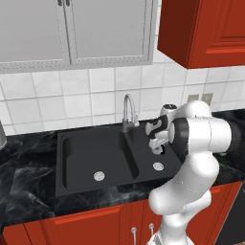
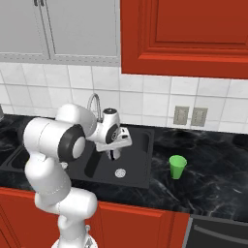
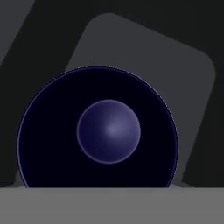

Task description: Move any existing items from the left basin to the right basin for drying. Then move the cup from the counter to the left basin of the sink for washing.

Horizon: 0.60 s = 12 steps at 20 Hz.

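The arm reaches over the sink (image 1: 67, 158), with the pincer (image 2: 114, 155) pointing down above the right basin (image 2: 138, 164), just right of the faucet (image 1: 128, 112). The hand view looks straight down into the mug (image 3: 98, 131): its dark blue inside and round bottom sit directly below the hand, against the black basin floor. The mug's white body can be made out between the pincer fingers in the left base view (image 1: 158, 146), so it appears pinched in the pincer, with the jaws set fairly wide around it. Whether it hangs clear of the basin floor or rests on it cannot be told.

The left basin (image 1: 91, 158) holds nothing but its drain.

The green cup (image 2: 178, 167) stands upright on the surface (image 2: 213, 169), to the right of the sink and well apart from the pincer.

Judgement: the first transfer looks close to done, with release of the mug outstanding. The following move turns on one relation: the cup lies to the right of the pincer, across the sink rim, with its long axis vertical. This suits a sideways approach or one from above.
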{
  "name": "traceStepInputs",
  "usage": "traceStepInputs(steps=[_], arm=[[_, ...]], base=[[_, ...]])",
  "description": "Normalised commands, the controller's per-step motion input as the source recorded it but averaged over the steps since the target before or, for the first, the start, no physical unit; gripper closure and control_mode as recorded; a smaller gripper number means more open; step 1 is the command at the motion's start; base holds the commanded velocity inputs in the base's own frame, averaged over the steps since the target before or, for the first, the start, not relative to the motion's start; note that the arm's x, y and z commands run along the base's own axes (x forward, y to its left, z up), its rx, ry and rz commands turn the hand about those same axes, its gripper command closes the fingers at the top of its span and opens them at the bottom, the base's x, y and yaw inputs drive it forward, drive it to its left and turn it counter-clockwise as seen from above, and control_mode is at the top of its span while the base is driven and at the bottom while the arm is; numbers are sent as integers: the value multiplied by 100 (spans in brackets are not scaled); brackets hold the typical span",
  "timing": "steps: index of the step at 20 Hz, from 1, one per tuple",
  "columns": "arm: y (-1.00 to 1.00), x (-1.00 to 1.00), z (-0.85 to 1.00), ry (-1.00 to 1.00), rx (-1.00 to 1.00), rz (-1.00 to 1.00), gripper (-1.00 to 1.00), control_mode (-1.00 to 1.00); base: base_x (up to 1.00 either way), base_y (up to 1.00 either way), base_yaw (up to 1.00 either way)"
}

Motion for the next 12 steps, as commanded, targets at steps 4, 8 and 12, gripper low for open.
traceStepInputs(steps=[4, 8, 12], arm=[[-35, 49, -51, 7, 0, 6, 100, -100], [-21, 50, -55, 8, 0, 6, 100, -100], [-20, 37, -48, 4, 0, 5, 100, -100]], base=[[0, 0, 0], [0, 0, 0], [0, 0, 0]])
